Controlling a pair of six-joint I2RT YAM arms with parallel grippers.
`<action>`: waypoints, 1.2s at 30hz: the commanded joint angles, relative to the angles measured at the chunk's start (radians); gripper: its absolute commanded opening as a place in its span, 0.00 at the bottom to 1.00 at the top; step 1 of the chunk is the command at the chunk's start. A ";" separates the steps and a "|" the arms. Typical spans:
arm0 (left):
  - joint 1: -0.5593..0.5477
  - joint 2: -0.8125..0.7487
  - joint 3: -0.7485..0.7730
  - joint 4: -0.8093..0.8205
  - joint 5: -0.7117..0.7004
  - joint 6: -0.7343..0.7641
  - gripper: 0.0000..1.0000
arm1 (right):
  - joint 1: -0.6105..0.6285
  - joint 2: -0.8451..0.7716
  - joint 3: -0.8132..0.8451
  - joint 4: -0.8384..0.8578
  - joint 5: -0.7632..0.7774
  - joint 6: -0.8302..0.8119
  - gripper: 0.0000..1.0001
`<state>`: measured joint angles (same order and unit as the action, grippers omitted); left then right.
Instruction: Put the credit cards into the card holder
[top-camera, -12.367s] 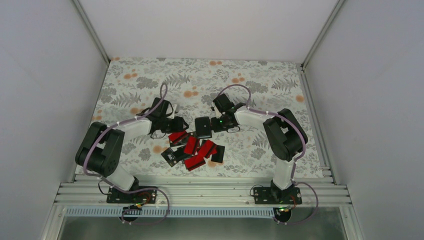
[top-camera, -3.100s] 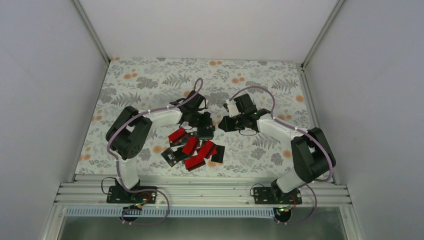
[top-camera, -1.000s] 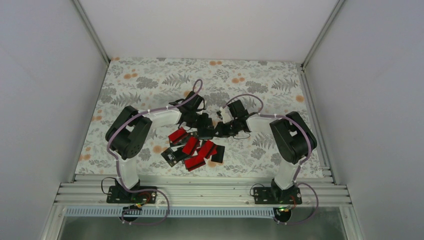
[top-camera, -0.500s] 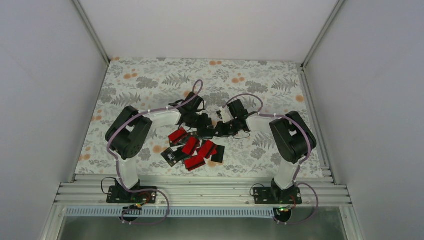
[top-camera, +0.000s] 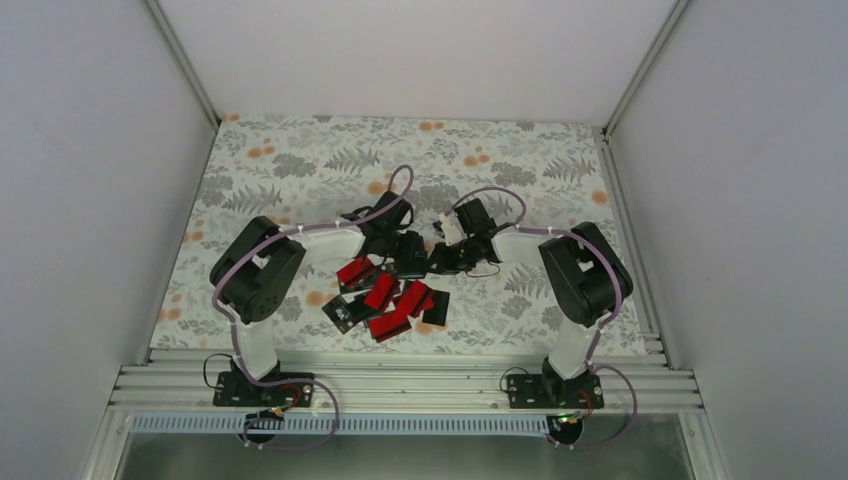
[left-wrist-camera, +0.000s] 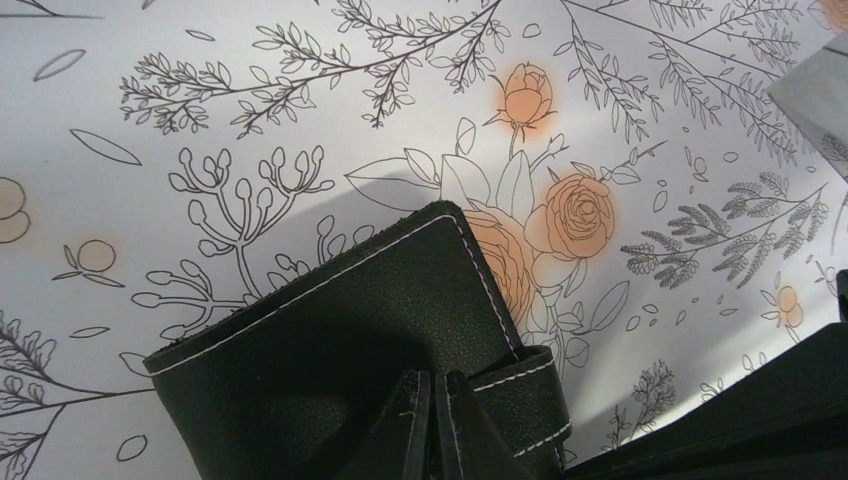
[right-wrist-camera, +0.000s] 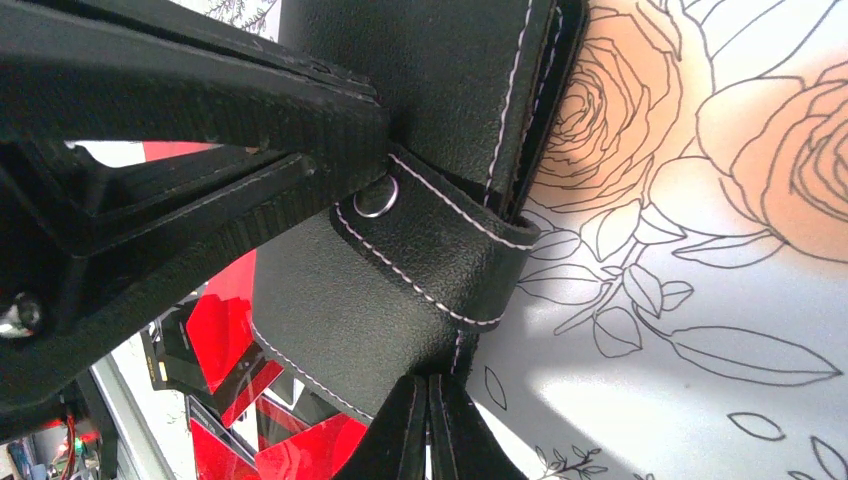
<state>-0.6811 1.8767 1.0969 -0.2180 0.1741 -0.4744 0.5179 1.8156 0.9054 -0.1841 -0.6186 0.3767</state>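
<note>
Card holder (left-wrist-camera: 340, 340) lies between the arms: left pincer (left-wrist-camera: 432, 380), closed, on its cover; right pincer (right-wrist-camera: 430, 384), closed, at its strap (right-wrist-camera: 440, 262) edge.

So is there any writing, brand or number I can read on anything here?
None can be read.
The thin black plastic card in the pile has small pale print, too small and blurred.
The black stitched leather card holder shows no lettering.

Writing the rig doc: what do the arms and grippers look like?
Both alike: left arm and right arm have white links, black joint housings and a lilac cable tied alongside. Left gripper and right gripper are black and tapered.
</note>
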 joint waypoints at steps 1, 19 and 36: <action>-0.040 0.018 -0.064 -0.093 -0.091 0.031 0.02 | 0.006 0.030 0.020 -0.007 0.039 0.002 0.04; -0.207 0.037 -0.131 -0.150 -0.375 0.022 0.02 | 0.006 0.018 0.007 -0.007 0.046 0.005 0.05; -0.354 0.164 -0.206 -0.154 -0.576 0.011 0.02 | -0.004 -0.029 0.015 -0.022 0.073 0.021 0.04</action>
<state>-1.0080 1.8832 0.9520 -0.0948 -0.5781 -0.4862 0.5175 1.8149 0.9054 -0.1883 -0.6098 0.3923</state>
